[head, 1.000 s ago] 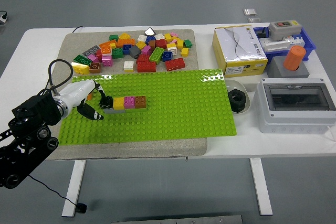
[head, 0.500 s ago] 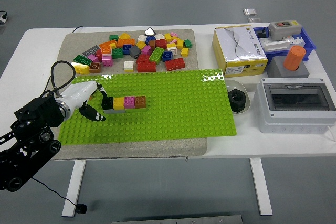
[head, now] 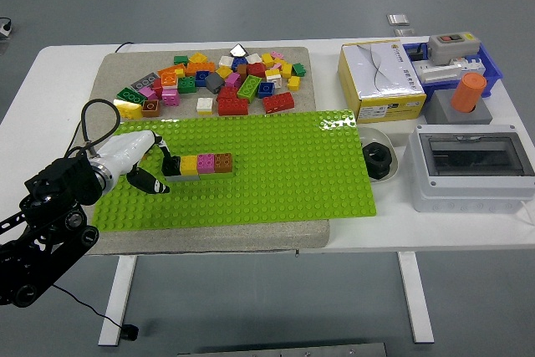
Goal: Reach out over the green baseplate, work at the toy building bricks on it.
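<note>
The green baseplate [head: 276,165] lies on a grey mat. On its left part stands a short row of bricks [head: 201,165]: black, yellow, pink and brown on a grey and light green base. My left hand [head: 160,171] reaches in from the left to the row's left end. Its fingers are spread; one fingertip [head: 168,160] touches the black brick [head: 174,165] and the thumb [head: 154,183] lies lower on the plate. It grasps nothing. The right hand is out of view.
A heap of loose coloured bricks [head: 221,81] lies on the mat behind the baseplate. At right are a yellow-white box [head: 380,79], a black nut in a white dish [head: 376,158], a grey switch box [head: 470,166], an orange cylinder [head: 468,92] and a blue tray [head: 493,64].
My left arm has shifted slightly down and right, and the fingers have settled at the row's left end. The row of bricks has not moved.
</note>
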You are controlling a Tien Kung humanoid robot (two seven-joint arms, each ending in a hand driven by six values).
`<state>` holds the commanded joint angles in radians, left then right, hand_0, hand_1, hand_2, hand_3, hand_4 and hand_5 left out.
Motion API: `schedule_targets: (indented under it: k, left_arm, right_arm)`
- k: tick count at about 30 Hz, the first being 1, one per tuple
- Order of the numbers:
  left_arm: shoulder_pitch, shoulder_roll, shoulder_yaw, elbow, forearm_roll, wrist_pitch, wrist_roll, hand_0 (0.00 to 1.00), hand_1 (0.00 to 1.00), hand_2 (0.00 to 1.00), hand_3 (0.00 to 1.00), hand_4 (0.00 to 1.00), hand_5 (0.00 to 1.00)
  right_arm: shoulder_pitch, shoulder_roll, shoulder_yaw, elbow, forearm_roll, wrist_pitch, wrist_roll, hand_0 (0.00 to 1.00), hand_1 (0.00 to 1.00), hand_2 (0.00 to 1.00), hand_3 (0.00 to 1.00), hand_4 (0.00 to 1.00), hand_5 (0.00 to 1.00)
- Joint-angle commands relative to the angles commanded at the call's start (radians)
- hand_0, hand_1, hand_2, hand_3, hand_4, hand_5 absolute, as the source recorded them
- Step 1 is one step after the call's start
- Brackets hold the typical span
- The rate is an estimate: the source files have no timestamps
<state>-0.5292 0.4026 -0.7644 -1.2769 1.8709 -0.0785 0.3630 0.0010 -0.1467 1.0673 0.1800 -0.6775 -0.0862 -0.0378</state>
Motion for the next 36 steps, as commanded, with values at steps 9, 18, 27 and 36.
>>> schedule_targets:
  k: [9,18,27,36]
  left_arm:
    - [-0.002,-0.006,0.012,0.005,0.009,0.012,-0.002,0.234,0.064,0.809,0.555,0.998,0.164]
    - [-0.003,-0.008,0.011,0.014,0.017,0.016,-0.003,0.236,0.064,0.806,0.553,0.998,0.173]
    - [-0.008,0.023,-0.033,-0.013,-0.002,0.006,-0.006,0.236,0.064,0.804,0.552,0.998,0.175]
    - [-0.009,0.029,-0.043,-0.027,-0.037,0.001,-0.020,0.236,0.064,0.800,0.555,0.998,0.181]
  right_arm:
    - [0.001,0.001,0.002,0.000,-0.003,0.001,0.000,0.629,0.470,0.622,0.713,0.761,0.899]
    - [0.002,0.000,0.002,0.000,-0.002,0.001,0.000,0.630,0.471,0.621,0.712,0.761,0.898]
    - [-0.001,0.000,0.005,0.000,-0.006,0.000,-0.001,0.630,0.471,0.621,0.713,0.760,0.896]
    - [0.001,0.001,0.017,0.000,-0.015,0.000,-0.004,0.629,0.470,0.622,0.710,0.761,0.895]
